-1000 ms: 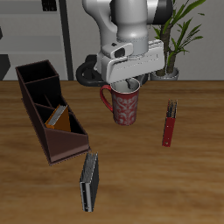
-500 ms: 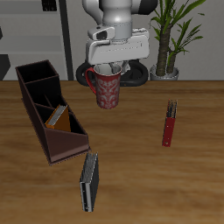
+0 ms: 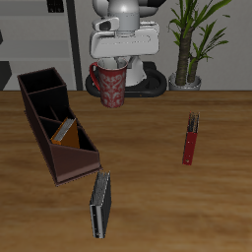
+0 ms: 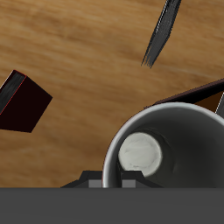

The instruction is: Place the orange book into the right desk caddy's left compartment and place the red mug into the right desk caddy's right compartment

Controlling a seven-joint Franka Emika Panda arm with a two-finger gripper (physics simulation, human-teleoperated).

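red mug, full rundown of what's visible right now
The red mug is tall, glossy red with a faint pale pattern, and white inside, as the wrist view shows. Its loop handle points toward the desk caddy. It hangs upright, clear of the table, held at the rim by the claw. It is farther back than the caddy and touches nothing else.
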